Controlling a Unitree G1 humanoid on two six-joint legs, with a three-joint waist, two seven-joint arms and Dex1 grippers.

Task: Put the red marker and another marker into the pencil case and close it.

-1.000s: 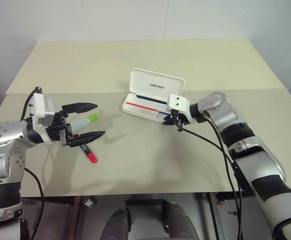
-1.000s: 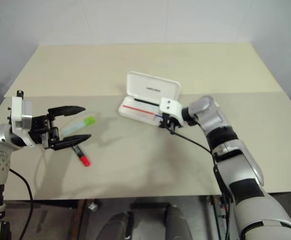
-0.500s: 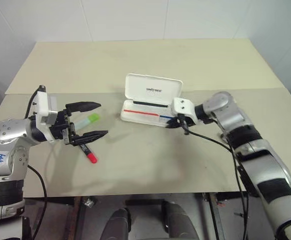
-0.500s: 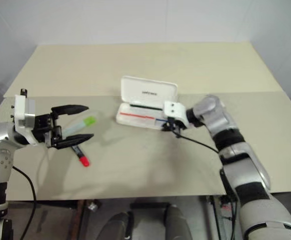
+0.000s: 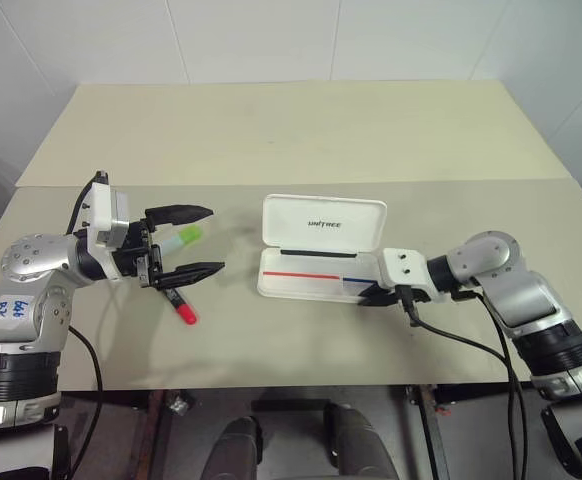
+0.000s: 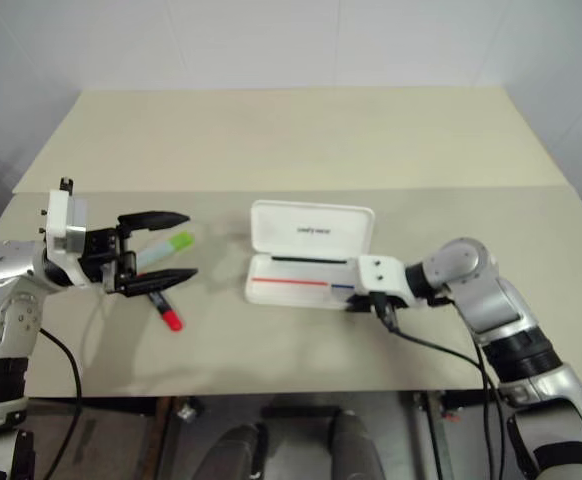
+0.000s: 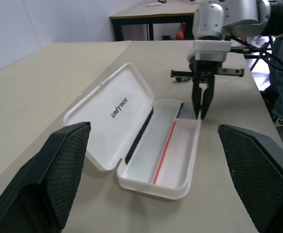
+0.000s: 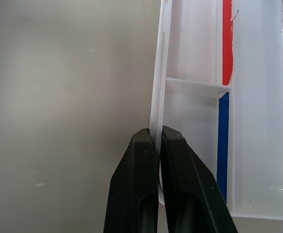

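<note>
The white pencil case (image 5: 322, 226) lies open near the table's middle, lid upright, with red and blue stripes in its tray (image 7: 167, 160). My right gripper (image 5: 374, 296) is shut on the tray's front rim at the right end; the thin wall (image 8: 159, 97) is pinched between the two black fingers. At the left lie the red marker (image 5: 181, 307) and the pale green highlighter (image 5: 184, 236), side by side on the table. My left gripper (image 5: 212, 239) hovers just above them, open wide, pointing level toward the case and holding nothing.
The beige table (image 5: 291, 130) is two tops joined by a seam (image 5: 451, 181), and its front edge (image 5: 301, 385) is close to the case. A black cable (image 5: 461, 340) trails from my right wrist across the table.
My right gripper has dragged the open case toward the table's front edge and to the right, keeping its grip on the rim. The left gripper has stayed open over the markers.
</note>
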